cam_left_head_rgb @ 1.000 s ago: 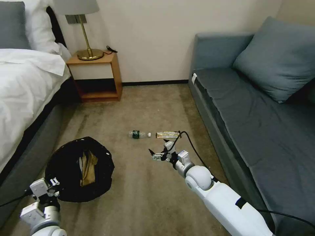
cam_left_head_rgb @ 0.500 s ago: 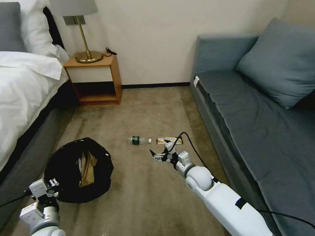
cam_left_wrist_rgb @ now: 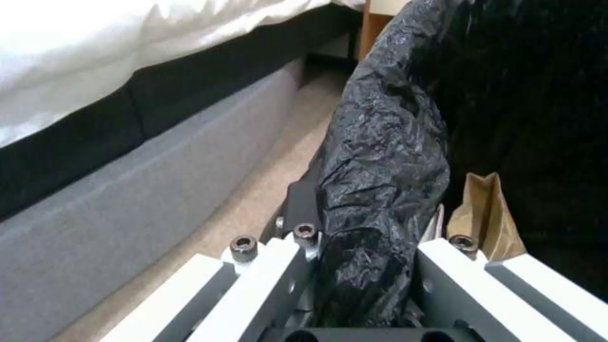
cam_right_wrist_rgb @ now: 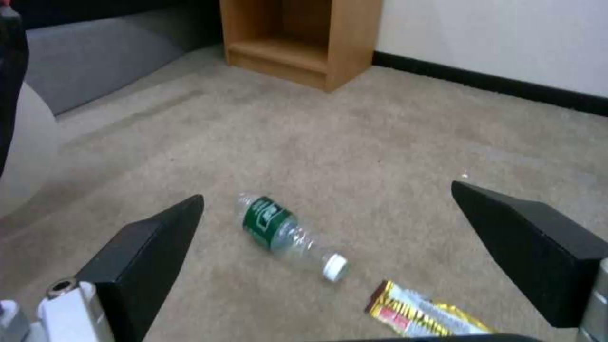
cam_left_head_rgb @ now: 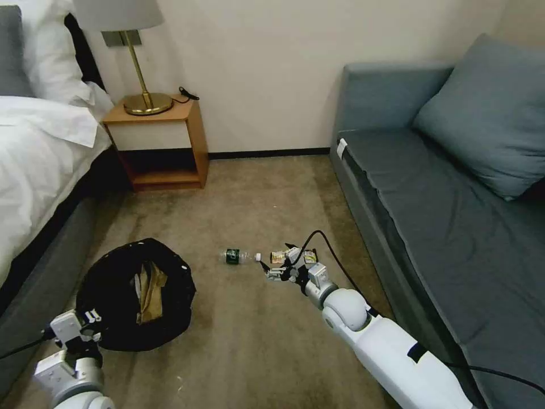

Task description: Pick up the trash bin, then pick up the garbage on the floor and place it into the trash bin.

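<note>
Right gripper (cam_left_head_rgb: 271, 268) jaws spread over the bottle (cam_right_wrist_rgb: 288, 235), likely light, slick, crushable: grip mid-label; left gripper (cam_left_wrist_rgb: 364, 266) jaws pinching the trash bin (cam_left_head_rgb: 133, 335) rim.

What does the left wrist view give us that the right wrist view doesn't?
Left wrist only: the left gripper shut on the bag-lined rim of the trash bin, a brown paper bag inside it, white bedding above.
Right wrist only: the right gripper open above the carpet, the bottle lying on its side between its fingers, the gold wrapper beside the cap, the wall.
Both: carpet, grey bed base, wooden nightstand.
</note>
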Motion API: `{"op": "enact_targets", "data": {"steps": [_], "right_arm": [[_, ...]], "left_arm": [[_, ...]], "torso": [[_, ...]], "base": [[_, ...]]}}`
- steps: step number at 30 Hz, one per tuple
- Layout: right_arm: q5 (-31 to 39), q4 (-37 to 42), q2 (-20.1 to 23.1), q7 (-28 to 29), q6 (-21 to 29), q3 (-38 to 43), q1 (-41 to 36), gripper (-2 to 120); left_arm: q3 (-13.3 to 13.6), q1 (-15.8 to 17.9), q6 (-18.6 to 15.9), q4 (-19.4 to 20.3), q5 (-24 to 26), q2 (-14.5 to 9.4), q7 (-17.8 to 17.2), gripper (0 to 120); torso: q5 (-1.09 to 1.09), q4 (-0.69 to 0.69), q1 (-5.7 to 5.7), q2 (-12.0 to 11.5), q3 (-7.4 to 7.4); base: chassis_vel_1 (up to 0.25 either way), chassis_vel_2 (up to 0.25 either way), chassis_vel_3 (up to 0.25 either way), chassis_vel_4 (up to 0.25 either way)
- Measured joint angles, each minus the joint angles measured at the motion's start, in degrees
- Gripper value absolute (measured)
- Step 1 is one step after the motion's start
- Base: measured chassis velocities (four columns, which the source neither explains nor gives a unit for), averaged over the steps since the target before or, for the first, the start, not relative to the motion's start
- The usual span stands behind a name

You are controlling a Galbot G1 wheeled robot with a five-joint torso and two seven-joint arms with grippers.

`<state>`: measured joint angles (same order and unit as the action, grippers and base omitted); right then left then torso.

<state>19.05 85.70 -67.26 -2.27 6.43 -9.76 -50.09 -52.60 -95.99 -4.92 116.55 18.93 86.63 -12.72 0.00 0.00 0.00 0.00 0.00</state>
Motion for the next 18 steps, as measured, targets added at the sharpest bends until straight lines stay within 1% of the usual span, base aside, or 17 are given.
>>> {"op": "enact_targets", "data": {"steps": [18], "right_arm": [[-0.66,-0.31,-0.17,-0.29,-0.89,0.45,-1.21,100]], "left_arm": [[0.27,0.32,0.04,-0.71,-0.21,-0.04,-0.23,4]], "torso": [[0.0,0.0,0.0,0.0,0.0]], "base": [[-0.108,0.105,0.11,-0.106]]}}
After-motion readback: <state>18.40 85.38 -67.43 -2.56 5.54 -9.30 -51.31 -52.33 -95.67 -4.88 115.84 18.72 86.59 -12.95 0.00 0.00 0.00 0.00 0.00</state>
